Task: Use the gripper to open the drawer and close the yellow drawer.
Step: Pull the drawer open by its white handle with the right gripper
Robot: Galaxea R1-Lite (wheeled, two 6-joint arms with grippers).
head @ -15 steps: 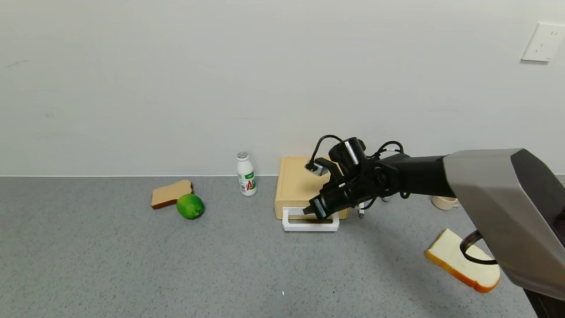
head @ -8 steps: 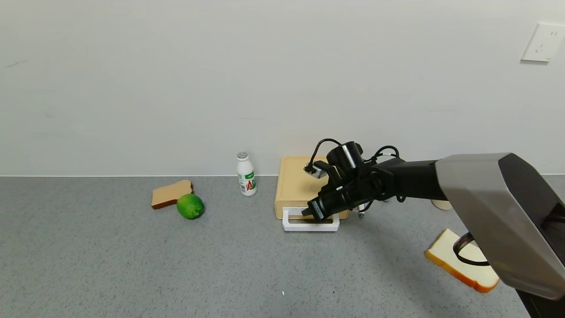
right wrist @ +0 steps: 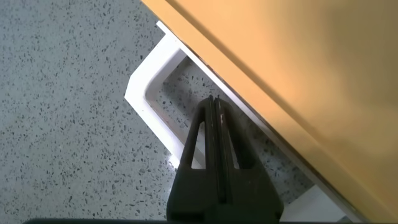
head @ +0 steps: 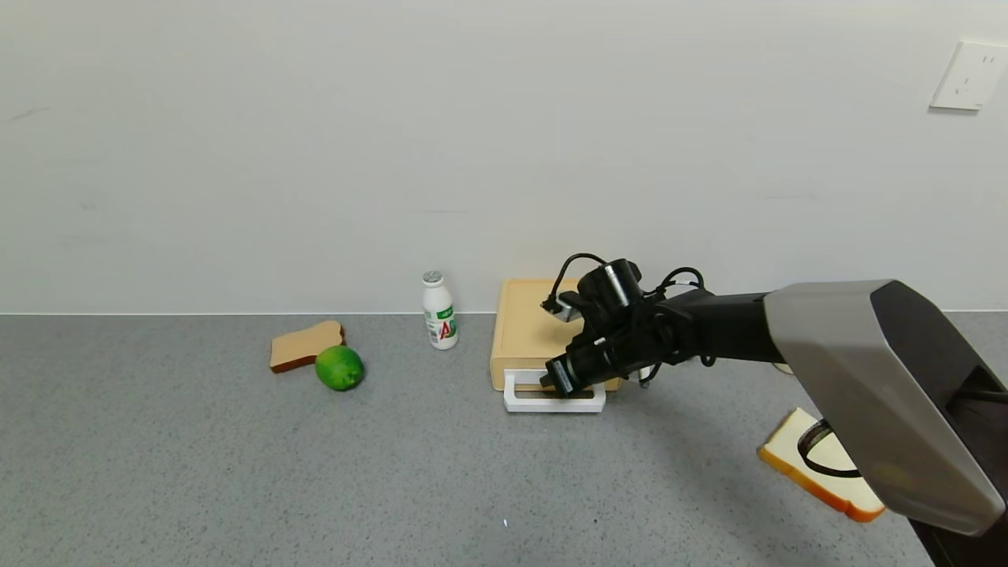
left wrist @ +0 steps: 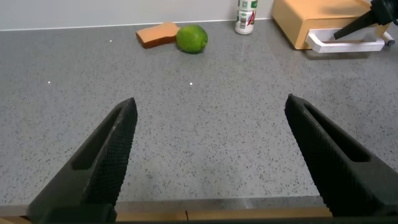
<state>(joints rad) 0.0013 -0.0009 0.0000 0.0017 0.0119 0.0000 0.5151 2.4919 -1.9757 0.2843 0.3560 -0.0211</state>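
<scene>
The flat pale-yellow drawer box (head: 535, 335) sits against the wall, right of a small white bottle (head: 439, 310), its tray pushed in. The black right gripper (head: 551, 381) dips its tapered fingers, pressed together and holding nothing, inside the drawer's white rectangular loop handle (head: 554, 401). The black left gripper (left wrist: 211, 155) hovers wide open, well apart from the drawer.

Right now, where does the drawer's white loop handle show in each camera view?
Head view: white handle at the yellow drawer's front, right end effector inside its loop.
Left wrist view: far corner.
Right wrist view: around the shut fingers.
Shared landmark: the yellow drawer.
</scene>
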